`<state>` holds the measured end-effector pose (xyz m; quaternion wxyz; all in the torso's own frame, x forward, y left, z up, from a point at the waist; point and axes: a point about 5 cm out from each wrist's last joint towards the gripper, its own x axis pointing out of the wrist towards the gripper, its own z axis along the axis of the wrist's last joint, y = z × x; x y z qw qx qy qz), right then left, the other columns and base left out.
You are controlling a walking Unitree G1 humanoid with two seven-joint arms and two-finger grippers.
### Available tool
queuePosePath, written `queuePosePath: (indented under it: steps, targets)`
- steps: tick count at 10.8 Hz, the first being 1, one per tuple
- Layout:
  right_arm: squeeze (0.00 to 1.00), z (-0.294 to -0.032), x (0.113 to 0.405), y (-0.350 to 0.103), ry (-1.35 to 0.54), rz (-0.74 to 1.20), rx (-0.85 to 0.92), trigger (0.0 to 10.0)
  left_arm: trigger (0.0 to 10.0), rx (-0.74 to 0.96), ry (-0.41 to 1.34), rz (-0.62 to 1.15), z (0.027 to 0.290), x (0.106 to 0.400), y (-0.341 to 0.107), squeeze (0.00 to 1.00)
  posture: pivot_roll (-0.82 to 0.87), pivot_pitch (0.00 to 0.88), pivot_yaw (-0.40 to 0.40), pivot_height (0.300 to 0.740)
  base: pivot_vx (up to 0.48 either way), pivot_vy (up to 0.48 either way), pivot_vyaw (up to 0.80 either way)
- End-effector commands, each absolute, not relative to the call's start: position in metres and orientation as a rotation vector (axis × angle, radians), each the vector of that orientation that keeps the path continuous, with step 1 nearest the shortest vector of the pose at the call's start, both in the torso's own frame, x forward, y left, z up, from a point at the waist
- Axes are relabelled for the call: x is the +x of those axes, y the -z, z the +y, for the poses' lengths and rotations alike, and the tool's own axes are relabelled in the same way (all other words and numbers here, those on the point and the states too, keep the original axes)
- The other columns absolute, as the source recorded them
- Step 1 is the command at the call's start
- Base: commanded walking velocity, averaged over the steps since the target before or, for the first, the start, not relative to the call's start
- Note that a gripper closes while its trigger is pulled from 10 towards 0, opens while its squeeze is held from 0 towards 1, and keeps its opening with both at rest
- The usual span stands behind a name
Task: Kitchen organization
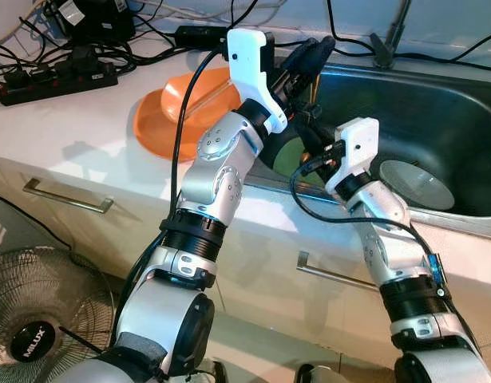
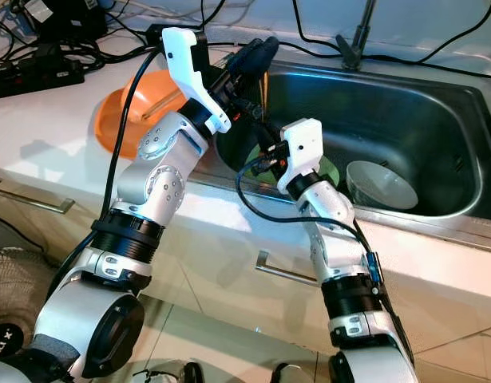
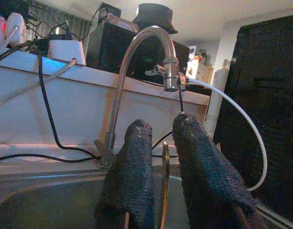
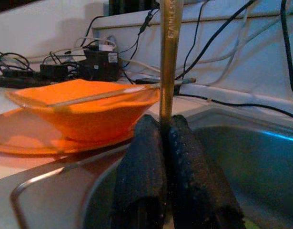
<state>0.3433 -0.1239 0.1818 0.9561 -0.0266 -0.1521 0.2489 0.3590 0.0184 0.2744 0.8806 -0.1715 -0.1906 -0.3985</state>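
A thin brass-coloured utensil handle (image 4: 168, 57) stands upright over the sink's left end. My right gripper (image 4: 166, 121) is shut on its lower part, just above a green dish (image 1: 289, 159) in the sink. My left gripper (image 3: 163, 126) reaches in from above the counter, its two black fingers on either side of the handle's upper part (image 3: 165, 181) with a narrow gap on each side. An orange bowl (image 1: 189, 100) sits on an orange plate (image 1: 153, 132) on the counter left of the sink, with a thin stick (image 4: 103, 95) lying across the bowl.
The steel sink (image 1: 437, 112) holds a pale bowl (image 1: 417, 183) at its right. A curved faucet (image 3: 151, 38) rises behind. A power strip (image 1: 57, 84) and cables lie on the back left counter. Drawer handles (image 1: 65, 199) line the cabinet front; a fan (image 1: 37, 319) stands on the floor.
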Motion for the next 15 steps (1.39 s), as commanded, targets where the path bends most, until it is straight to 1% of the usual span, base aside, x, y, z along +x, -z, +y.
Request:
queuePosePath:
  steps: [1,5,6,7,8,9,10,12,15]
  targets:
    - [0.00,-0.126,0.346,-0.187,-0.487,-0.334,-0.062,0.0,10.0,-0.360,0.846,-0.428,0.016,0.357,-0.284,1.00,0.05,0.080,0.077,0.740,0.000,0.000,0.00]
    - [0.00,-0.143,0.356,-0.189,-0.382,-0.316,-0.078,0.0,10.0,-0.357,0.830,-0.426,0.021,0.354,-0.279,1.00,0.05,0.080,0.073,0.740,0.000,0.000,0.00]
    - [0.00,-0.150,0.361,-0.188,-0.336,-0.302,-0.081,0.0,10.0,-0.357,0.815,-0.426,0.024,0.353,-0.276,0.00,0.05,0.078,0.071,0.740,0.000,0.000,0.00]
    - [0.00,-0.157,0.365,-0.188,-0.296,-0.290,-0.085,8.3,10.0,-0.360,0.800,-0.419,0.028,0.353,-0.273,0.00,0.06,0.075,0.071,0.740,0.000,0.000,0.00]
    - [0.00,-0.167,0.371,-0.188,-0.237,-0.273,-0.086,10.0,10.0,-0.361,0.784,-0.407,0.032,0.351,-0.268,0.00,0.06,0.072,0.069,0.740,0.000,0.000,0.00]
    - [0.00,-0.176,0.376,-0.189,-0.187,-0.256,-0.105,10.0,10.0,-0.347,0.774,-0.388,0.037,0.349,-0.261,0.00,0.06,0.068,0.068,0.740,0.000,0.000,0.00]
    - [0.00,-0.188,0.384,-0.194,-0.129,-0.230,-0.123,10.0,10.0,-0.295,0.779,-0.342,0.041,0.345,-0.247,0.00,0.07,0.063,0.066,0.740,0.000,0.000,0.00]
    - [0.00,-0.197,0.392,-0.199,-0.083,-0.207,-0.129,10.0,10.0,-0.237,0.776,-0.276,0.044,0.341,-0.233,0.00,0.07,0.060,0.066,0.740,0.000,0.000,0.00]
    - [0.00,-0.190,0.400,-0.189,-0.094,-0.118,-0.132,10.0,10.0,-0.084,0.797,-0.089,0.044,0.330,-0.199,0.00,0.10,0.059,0.065,0.740,0.000,0.000,0.00]
